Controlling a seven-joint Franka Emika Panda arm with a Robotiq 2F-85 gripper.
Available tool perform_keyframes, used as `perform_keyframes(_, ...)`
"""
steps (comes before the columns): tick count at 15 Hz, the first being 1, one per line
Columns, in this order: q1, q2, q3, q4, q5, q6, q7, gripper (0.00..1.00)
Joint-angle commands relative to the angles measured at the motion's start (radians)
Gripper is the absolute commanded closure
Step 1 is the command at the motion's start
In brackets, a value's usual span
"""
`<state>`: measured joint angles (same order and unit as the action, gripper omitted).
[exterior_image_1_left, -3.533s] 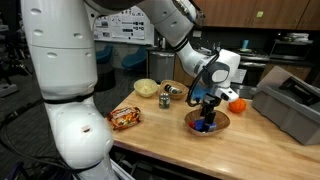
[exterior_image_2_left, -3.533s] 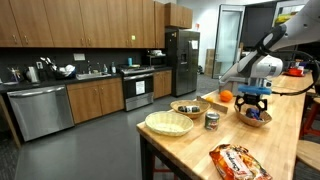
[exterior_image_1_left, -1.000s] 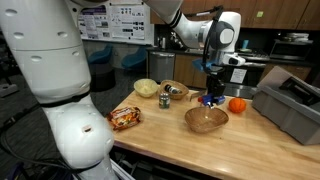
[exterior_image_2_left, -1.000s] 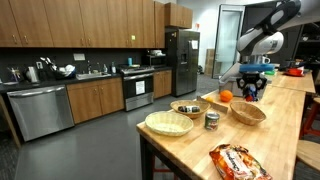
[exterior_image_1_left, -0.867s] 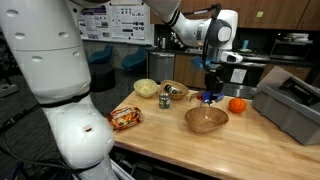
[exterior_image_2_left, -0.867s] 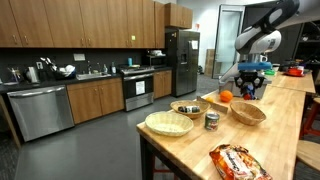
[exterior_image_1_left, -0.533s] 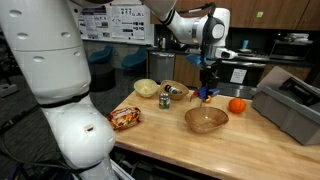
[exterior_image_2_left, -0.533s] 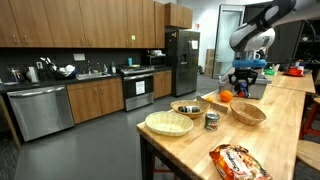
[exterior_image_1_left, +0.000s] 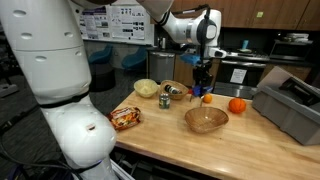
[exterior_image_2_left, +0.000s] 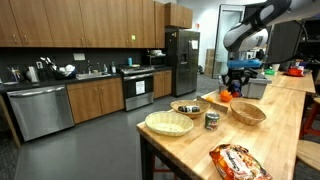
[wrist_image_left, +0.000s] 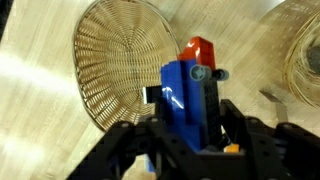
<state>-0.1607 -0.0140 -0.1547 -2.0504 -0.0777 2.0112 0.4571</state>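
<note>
Overhead, above the wooden counter (exterior_image_1_left: 165, 135), the gripper (exterior_image_1_left: 203, 88) hangs in the air with its jaws clamped on a blue toy (wrist_image_left: 186, 95), a chunky plastic piece with a red-orange tip (wrist_image_left: 200, 48) at its far end. The wrist view shows the black fingers (wrist_image_left: 240, 128) pressing on the toy from both sides, so it sits squarely between them and clear of the counter. Directly below it in that view lies a round wicker bowl (wrist_image_left: 115, 65), apart from the toy, and the rim of another woven basket (wrist_image_left: 305, 55) shows at the picture's edge. In both exterior views the toy hangs well above the wicker bowl (exterior_image_1_left: 206, 120), off to one side of it, with an orange (exterior_image_1_left: 237, 105) on the counter near the bowl. Farther along stand a small can (exterior_image_1_left: 165, 100), a pale bowl (exterior_image_1_left: 146, 88) and a basket with odds and ends in it (exterior_image_2_left: 189, 107), and a snack bag (exterior_image_1_left: 126, 118) lies near the counter's edge. A grey bin (exterior_image_1_left: 290, 108) sits at the counter's end, beyond the orange.
</note>
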Motion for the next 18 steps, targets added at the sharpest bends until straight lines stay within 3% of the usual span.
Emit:
perform_keyframes(1,0.010,0.007,0.009,0.012,0.020,-0.006,-0.056,0.69)
perform_keyframes(18,0.049,0.085,0.048,0.008,0.086,0.047,-0.246,0.69)
